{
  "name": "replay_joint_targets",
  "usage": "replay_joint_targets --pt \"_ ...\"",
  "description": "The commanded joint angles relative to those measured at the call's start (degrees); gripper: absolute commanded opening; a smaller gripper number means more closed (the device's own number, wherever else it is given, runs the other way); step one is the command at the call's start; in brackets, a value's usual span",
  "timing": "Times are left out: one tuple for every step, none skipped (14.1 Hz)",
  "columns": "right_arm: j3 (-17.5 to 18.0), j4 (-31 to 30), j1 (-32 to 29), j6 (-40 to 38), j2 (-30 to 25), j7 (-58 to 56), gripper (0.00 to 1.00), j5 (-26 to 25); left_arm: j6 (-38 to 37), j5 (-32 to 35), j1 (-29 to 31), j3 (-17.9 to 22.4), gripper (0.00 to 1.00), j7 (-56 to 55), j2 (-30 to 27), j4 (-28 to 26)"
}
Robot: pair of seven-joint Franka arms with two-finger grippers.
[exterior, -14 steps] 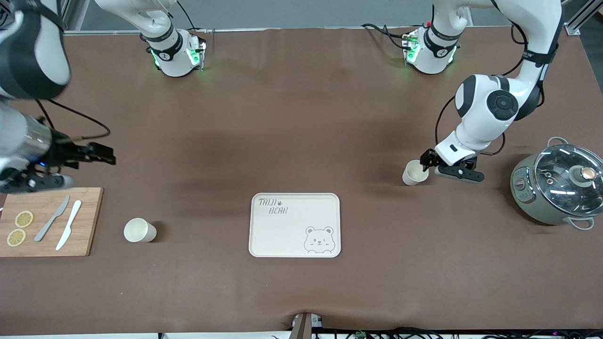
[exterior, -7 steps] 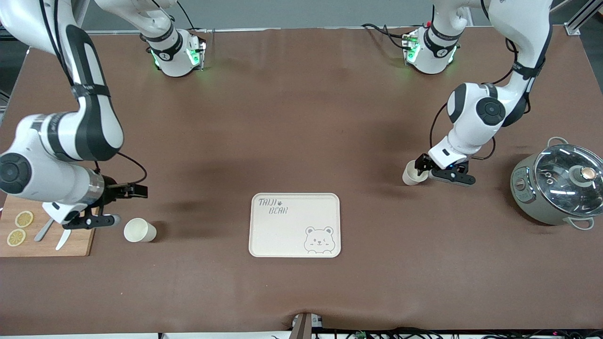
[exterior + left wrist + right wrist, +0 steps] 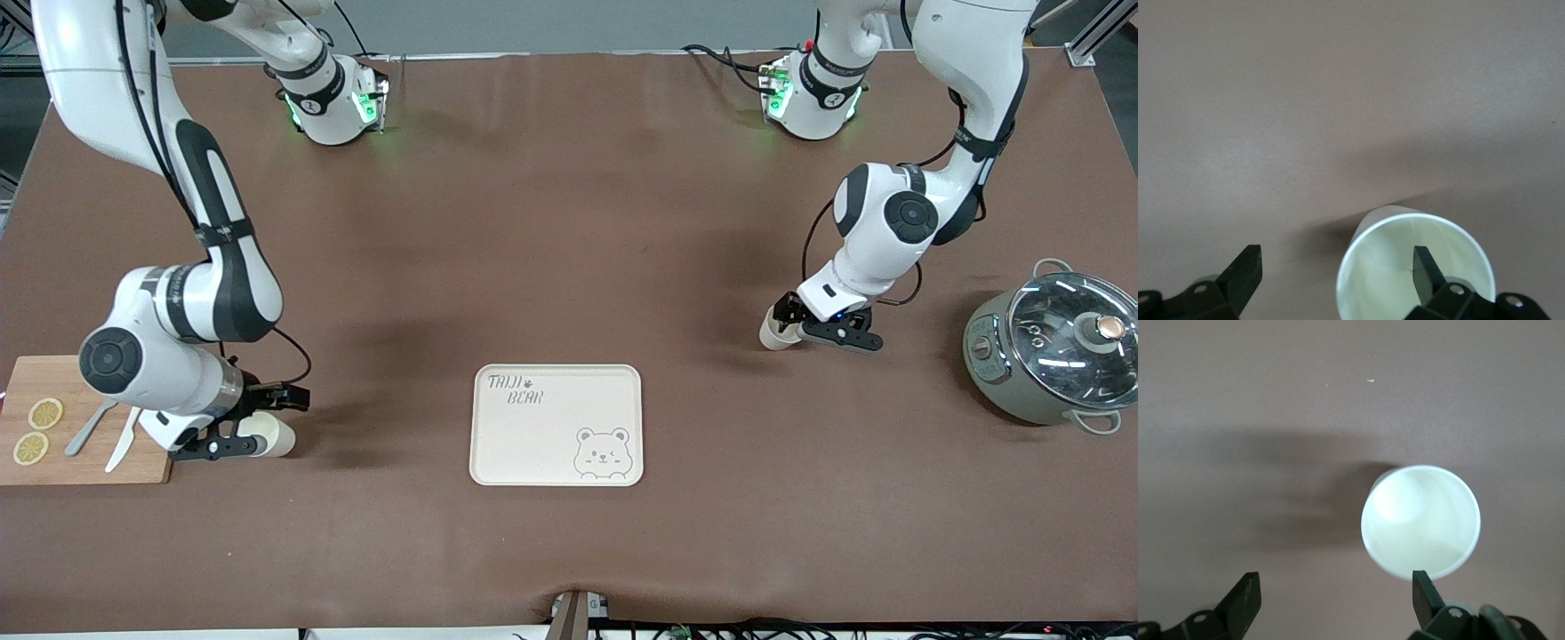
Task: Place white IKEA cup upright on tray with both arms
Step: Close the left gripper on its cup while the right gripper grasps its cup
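The cream tray (image 3: pixel 533 444), printed "TAJI BEAR" with a bear face, lies at the table's middle with nothing on it. One white cup (image 3: pixel 277 436) stands upright beside the cutting board, toward the right arm's end. My right gripper (image 3: pixel 253 425) is open at its mouth; in the right wrist view (image 3: pixel 1335 583) one fingertip (image 3: pixel 1423 590) is at the cup's (image 3: pixel 1421 520) rim. A second white cup (image 3: pixel 771 337) stands upright toward the left arm's end. My left gripper (image 3: pixel 797 322) is open there; in the left wrist view (image 3: pixel 1336 261) one fingertip (image 3: pixel 1425 267) is inside the cup (image 3: pixel 1391 273).
A wooden cutting board (image 3: pixel 151 378) with two lemon slices, a grey knife and a white knife lies at the right arm's end. A grey pot with a glass lid (image 3: pixel 1058 342) stands at the left arm's end.
The right arm swung in from the table's end over the board and came down to its cup. The left gripper moved closer onto its cup's mouth. Neither cup has moved.
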Motion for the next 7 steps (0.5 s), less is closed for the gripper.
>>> replay_joint_targets --pt "0.09 0.30 -0.08 4.60 2.54 0.53 1.00 0.00 3.18 -0.37 -1.02 -0.61 0.00 -1.96 -0.45 -1.90" --pt "0.09 0.39 -0.17 5.93 3.33 0.18 1.00 0.00 3.19 -0.37 -1.11 -0.61 0.00 -2.22 -0.45 -1.90" --pt "0.01 0.39 -0.26 6.90 3.78 -0.08 1.00 -0.17 3.19 -0.46 -1.20 -0.61 0.00 -2.40 -0.45 -1.90" --pt "0.01 0.48 -0.34 6.99 4.04 -0.26 1.00 -0.78 3.19 -0.46 -1.20 -0.70 0.00 -2.40 -0.45 -1.90" --pt "0.01 0.65 -0.34 6.82 4.04 -1.30 0.80 -0.88 3.19 -0.46 -1.11 -0.61 0.00 -2.40 -0.45 -1.90" --pt "0.01 1.00 -0.52 6.64 4.04 -2.45 0.57 -0.88 3.19 -0.46 -1.11 -0.70 0.00 -2.40 -0.36 -1.82" --pt "-0.08 1.01 -0.61 6.64 4.04 -3.24 0.37 -1.05 3.19 -0.46 -1.11 -0.61 0.00 -2.40 -0.36 -1.73"
